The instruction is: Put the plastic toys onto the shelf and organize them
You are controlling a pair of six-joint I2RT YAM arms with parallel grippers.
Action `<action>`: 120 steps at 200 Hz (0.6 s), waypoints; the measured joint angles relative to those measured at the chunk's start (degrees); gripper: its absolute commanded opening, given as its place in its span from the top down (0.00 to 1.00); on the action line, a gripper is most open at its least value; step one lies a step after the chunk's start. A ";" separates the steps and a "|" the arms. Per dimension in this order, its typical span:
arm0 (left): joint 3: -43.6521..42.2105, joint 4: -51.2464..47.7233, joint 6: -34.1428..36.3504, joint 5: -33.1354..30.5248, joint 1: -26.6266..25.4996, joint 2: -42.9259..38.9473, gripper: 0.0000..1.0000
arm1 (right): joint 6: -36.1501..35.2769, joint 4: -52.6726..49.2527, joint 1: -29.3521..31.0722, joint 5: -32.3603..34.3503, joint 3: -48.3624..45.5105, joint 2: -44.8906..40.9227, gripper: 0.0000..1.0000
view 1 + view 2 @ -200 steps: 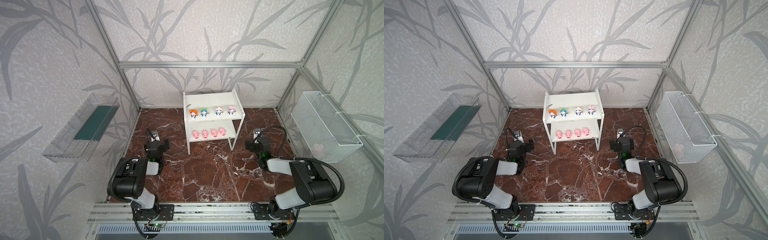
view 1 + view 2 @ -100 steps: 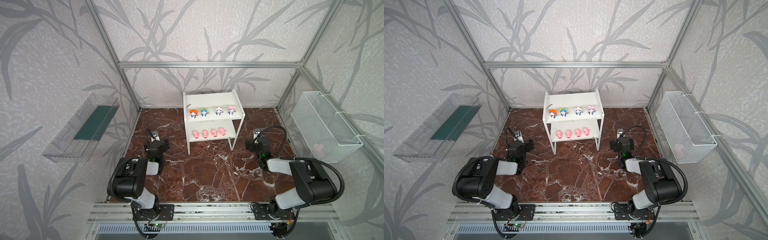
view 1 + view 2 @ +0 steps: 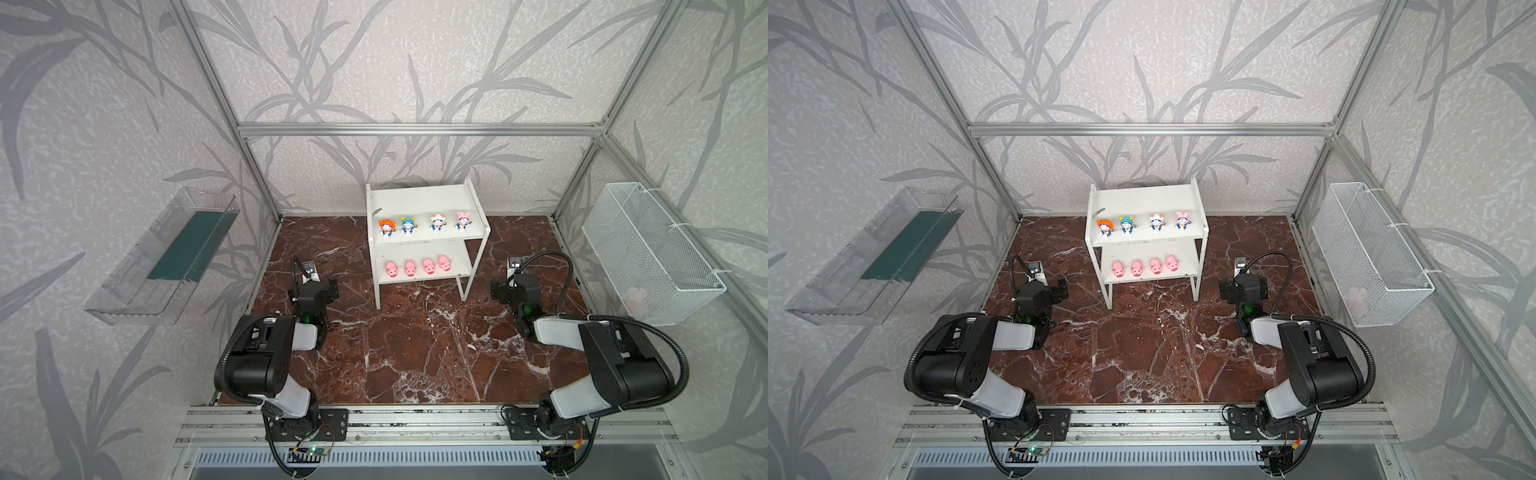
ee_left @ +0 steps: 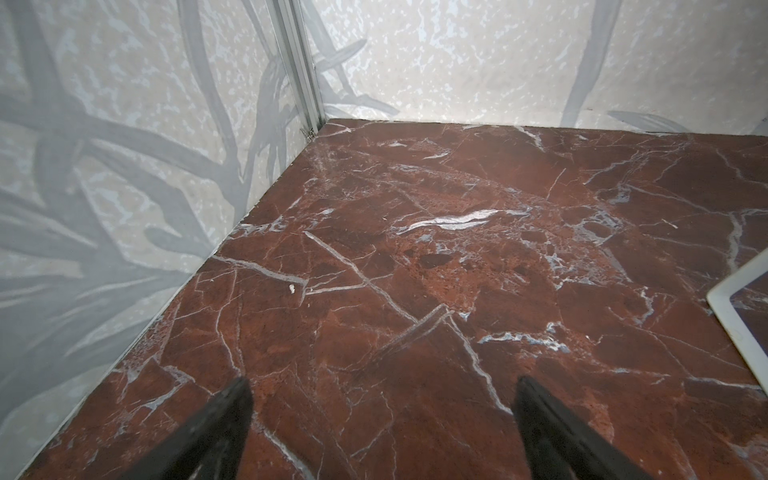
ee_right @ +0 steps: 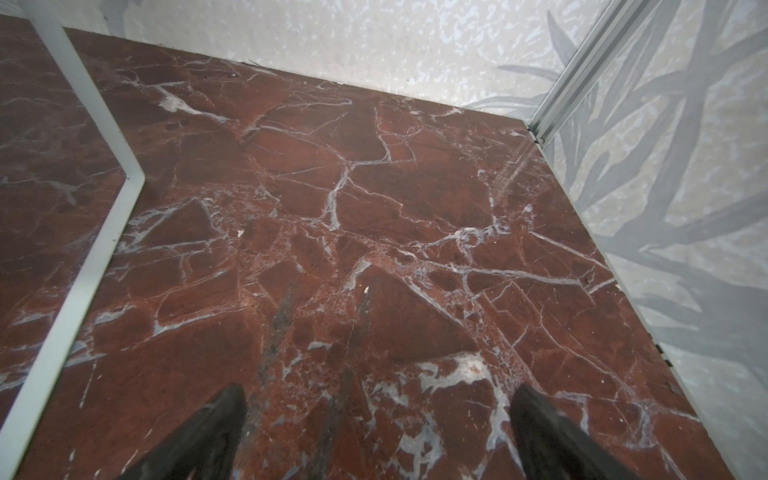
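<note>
The white two-tier shelf stands at the back middle of the marble floor. Several white-and-blue figurines line the front of its top board. Several pink pigs sit in a row on the lower board. My left gripper hovers above the floor left of the shelf, open and empty. On the shelf's other side my right gripper is open too, over bare marble. A shelf leg shows in each wrist view.
A clear tray with a green base hangs on the left wall. A white wire mesh basket hangs on the right wall, a pale pink thing at its near end. Aluminium posts frame the cell's corners.
</note>
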 measured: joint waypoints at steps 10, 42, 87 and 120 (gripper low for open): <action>0.00 0.00 0.00 0.00 0.00 0.00 0.01 | 0.02 0.00 0.00 0.00 0.00 0.00 0.01; 0.00 0.00 0.00 0.00 0.00 0.00 0.01 | 0.02 0.00 0.00 0.00 0.00 0.02 0.01; 0.00 0.00 0.00 0.00 0.00 0.00 0.01 | -2.23 -0.02 -1.14 -9.05 0.00 0.00 0.01; 0.00 0.02 0.00 0.00 0.00 0.00 0.01 | -2.27 -1.07 -2.56 -12.37 0.39 0.00 0.01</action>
